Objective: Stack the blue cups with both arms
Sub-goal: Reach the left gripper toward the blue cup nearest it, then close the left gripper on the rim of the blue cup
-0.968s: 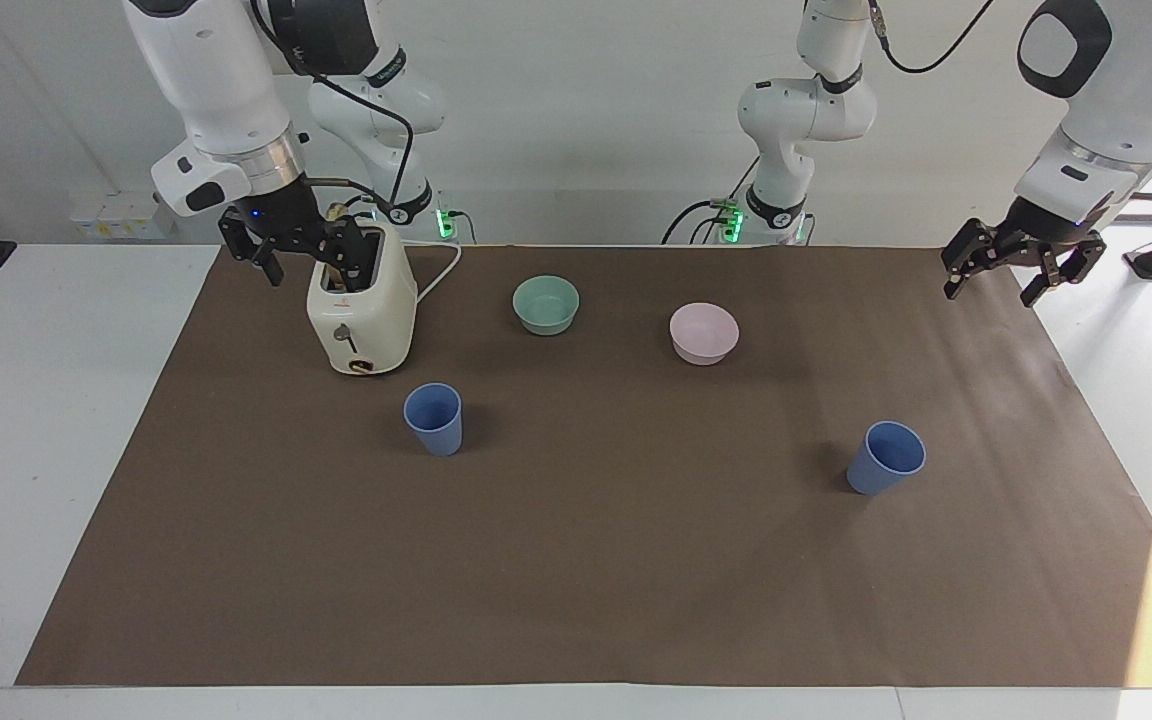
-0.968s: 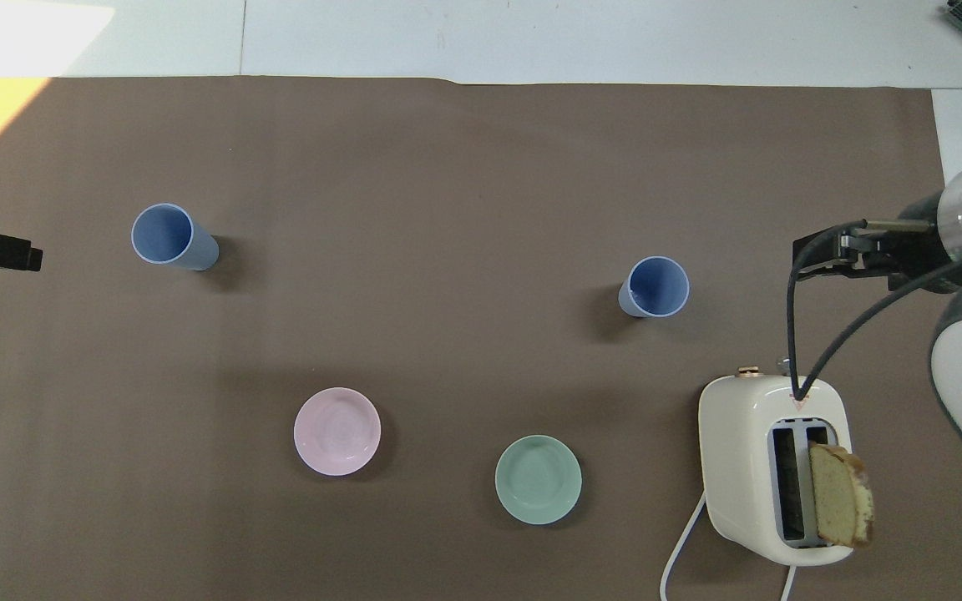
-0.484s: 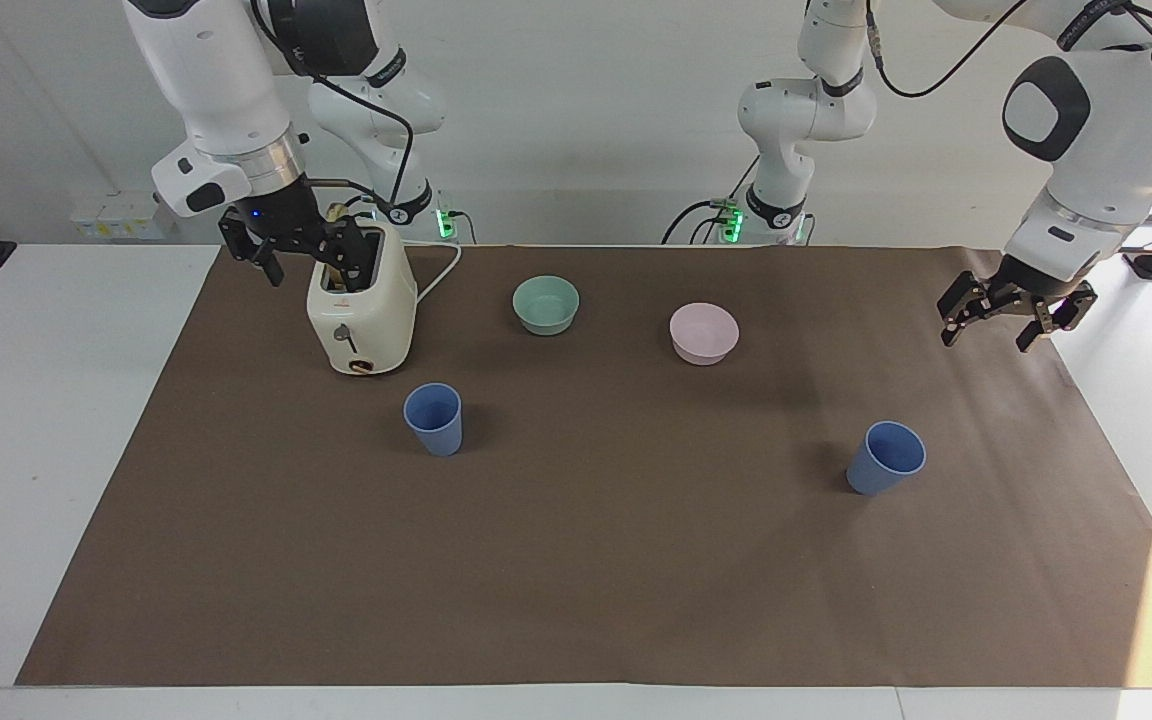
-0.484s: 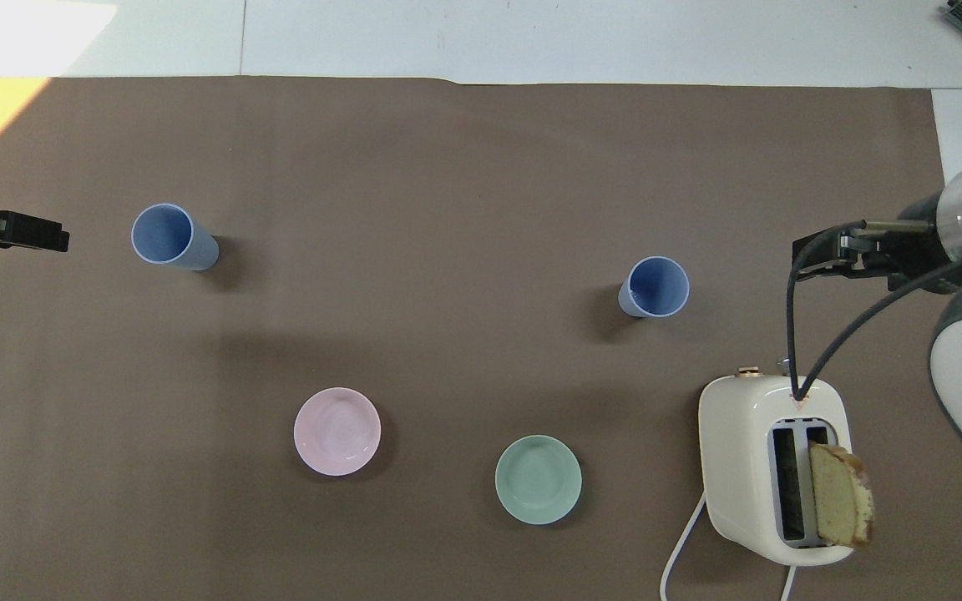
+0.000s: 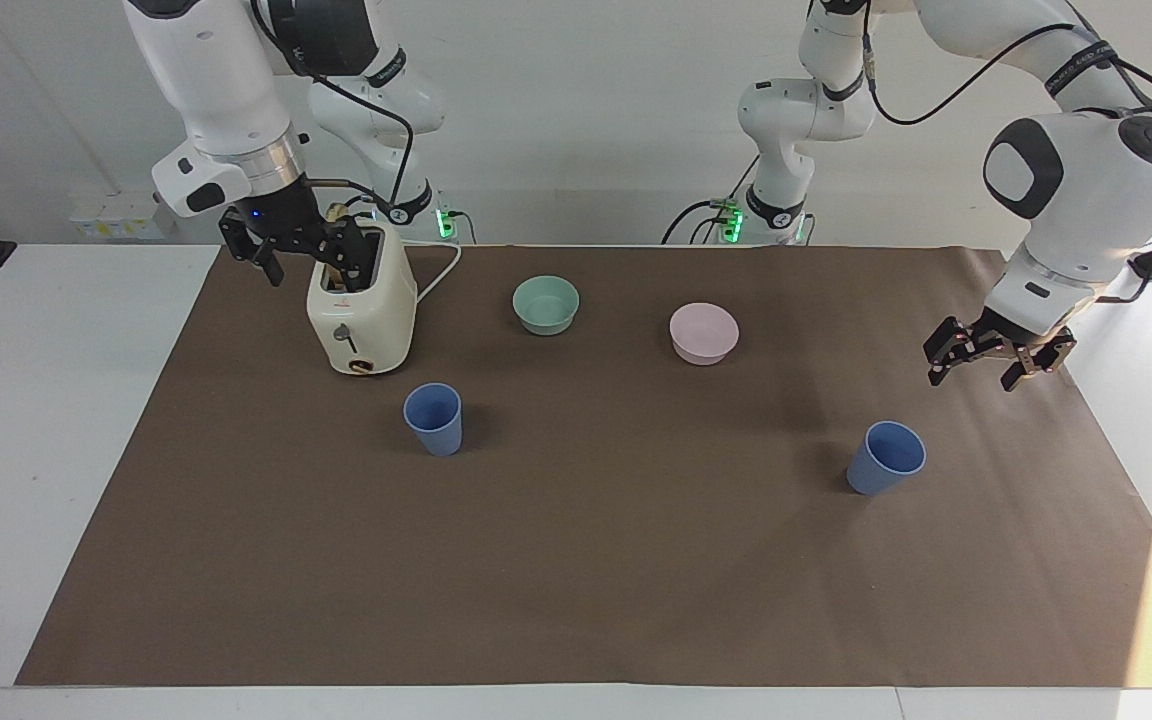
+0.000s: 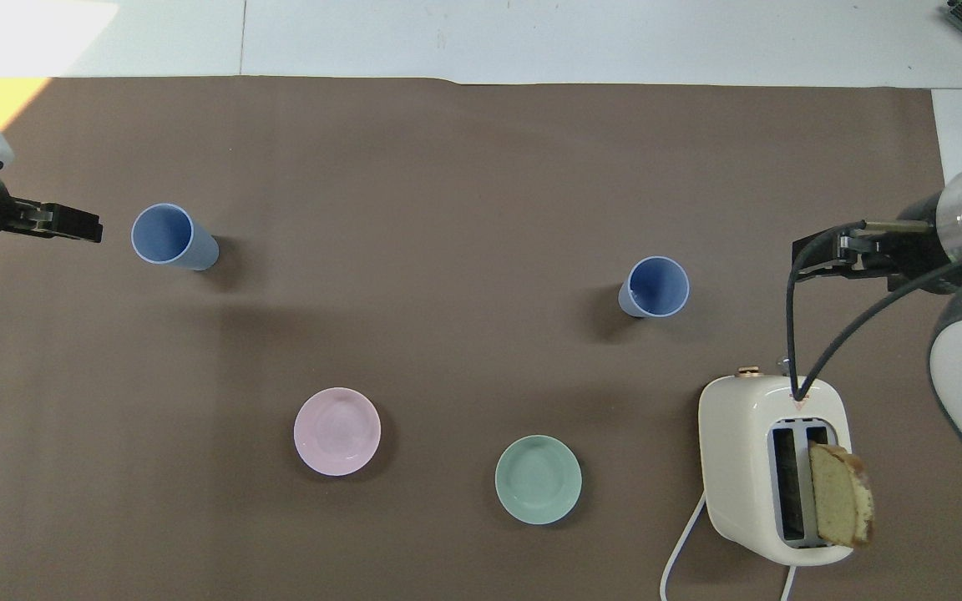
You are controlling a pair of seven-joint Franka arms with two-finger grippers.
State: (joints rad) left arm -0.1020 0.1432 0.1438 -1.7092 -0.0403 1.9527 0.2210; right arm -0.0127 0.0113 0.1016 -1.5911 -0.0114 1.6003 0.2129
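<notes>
Bread [image 6: 842, 494] half sunk in toaster [image 6: 740, 467]

No readable text anywhere. The black bands on the arm joints carry faint white lettering, illegible. The toaster [image 5: 361, 305] has a small reddish mark on its front face above the lever, can't make it out. Cups and bowls are plain, no labels or numbers
</notes>
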